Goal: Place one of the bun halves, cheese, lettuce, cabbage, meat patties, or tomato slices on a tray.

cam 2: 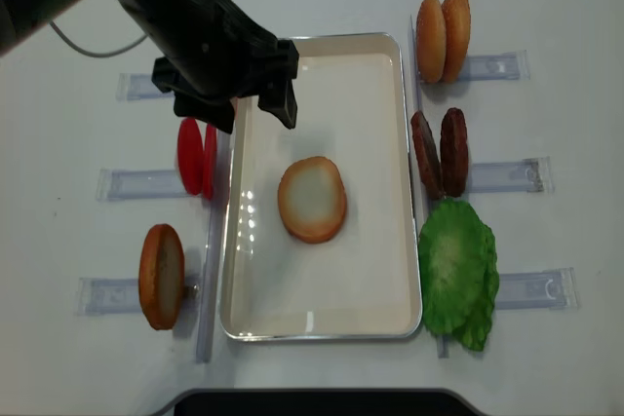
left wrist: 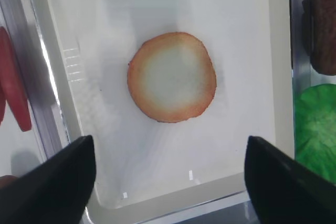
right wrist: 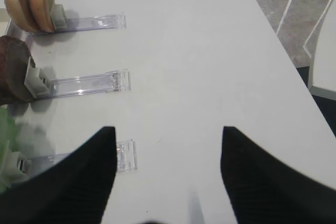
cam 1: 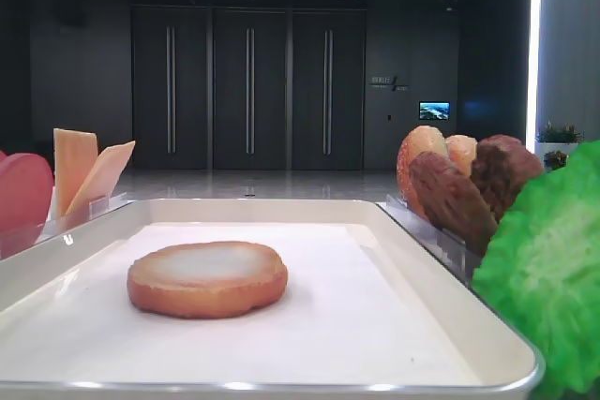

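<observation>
Both fingers [left wrist: 47,182] of the left gripper [cam 2: 249,104] stand wide apart and hold nothing, poised above the tray [cam 2: 385,56]. One bun half [cam 2: 312,199] lies flat near the tray's middle, pale cut face up, clear of the fingers. Across the table [right wrist: 210,51], the right gripper [right wrist: 168,182] is likewise spread and bare. Beside the tray stand three more bun halves [cam 2: 443,36], meat patties [cam 2: 439,151], lettuce [cam 2: 456,270] and tomato slices [cam 2: 196,157].

A white table [cam 2: 322,377] faces dark panelled doors [cam 1: 248,89].
</observation>
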